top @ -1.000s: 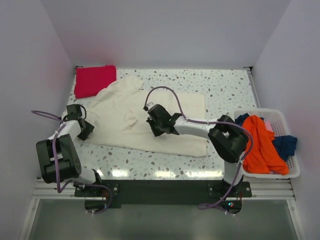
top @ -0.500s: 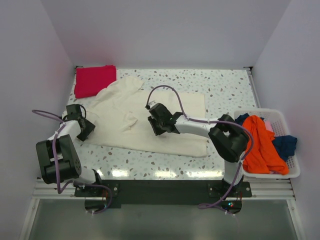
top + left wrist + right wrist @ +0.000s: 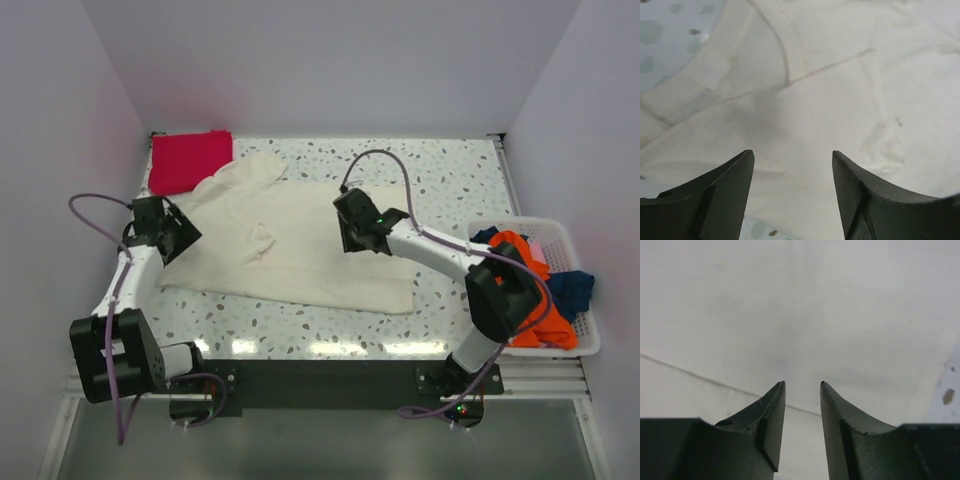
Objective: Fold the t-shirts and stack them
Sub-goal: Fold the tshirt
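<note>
A large cream t-shirt (image 3: 290,245) lies spread across the middle of the speckled table. A red t-shirt (image 3: 190,160) lies folded at the back left corner. My left gripper (image 3: 180,232) hovers over the cream shirt's left edge. In the left wrist view it (image 3: 792,152) is open, with mostly cream cloth (image 3: 840,75) below. Over the shirt's right half is my right gripper (image 3: 350,225). The right wrist view shows it (image 3: 802,383) open with a narrow gap, nothing between the fingers, above flat cream cloth (image 3: 790,300).
A white basket (image 3: 520,223) at the right table edge holds an orange t-shirt (image 3: 520,290) and a blue one (image 3: 572,288). White walls close in the table on three sides. Bare speckled tabletop (image 3: 450,170) shows at the back right.
My right gripper has opened, let go of the cream shirt's middle, and moved right and back. My left gripper has opened wider and shifted back along the shirt's left edge.
</note>
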